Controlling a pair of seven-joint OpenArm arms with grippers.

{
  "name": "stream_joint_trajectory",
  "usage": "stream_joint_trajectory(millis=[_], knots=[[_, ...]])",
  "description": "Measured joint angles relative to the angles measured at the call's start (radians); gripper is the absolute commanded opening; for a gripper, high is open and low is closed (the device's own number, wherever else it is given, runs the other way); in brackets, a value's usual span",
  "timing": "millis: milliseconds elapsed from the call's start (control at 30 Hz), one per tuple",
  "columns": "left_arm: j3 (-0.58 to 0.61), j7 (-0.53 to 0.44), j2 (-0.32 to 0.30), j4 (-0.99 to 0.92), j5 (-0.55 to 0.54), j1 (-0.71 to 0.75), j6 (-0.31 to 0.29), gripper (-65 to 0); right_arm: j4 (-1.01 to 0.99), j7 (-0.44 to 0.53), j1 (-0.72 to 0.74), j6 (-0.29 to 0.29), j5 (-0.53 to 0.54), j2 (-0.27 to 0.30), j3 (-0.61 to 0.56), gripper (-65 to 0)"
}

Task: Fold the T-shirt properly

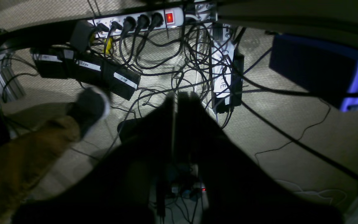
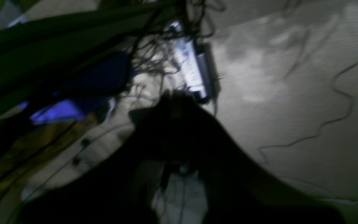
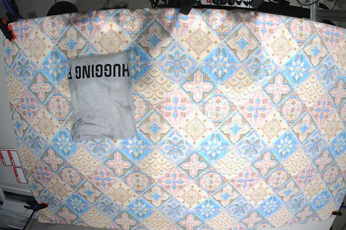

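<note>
lying folded at the left, the t-shirt (image 3: 101, 95) leaves wide tablecloth (image 3: 227, 133) bare to its right. both grippers (image 1: 176, 99) (image 2: 174, 96) show jaws pressed together, over floor cables (image 1: 179, 56).

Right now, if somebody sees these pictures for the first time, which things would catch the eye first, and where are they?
First comes the colourful patterned tablecloth, which covers the whole table in the base view. On that view's left lies the grey T-shirt, folded to a neat rectangle, with the black word HUGGING upside down. Both wrist views show a dim floor with tangled cables, and the left one also a white power strip with a red switch.
</note>
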Motion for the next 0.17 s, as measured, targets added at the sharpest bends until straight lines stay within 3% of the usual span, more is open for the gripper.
stream_joint_trajectory(millis=[167], knots=[[-0.003, 0.004, 0.000, -0.001, -0.001, -0.011, 0.000, -65.0, -0.001, 0.009, 0.026, -0.001, 0.003, 0.009, 0.000, -65.0]])
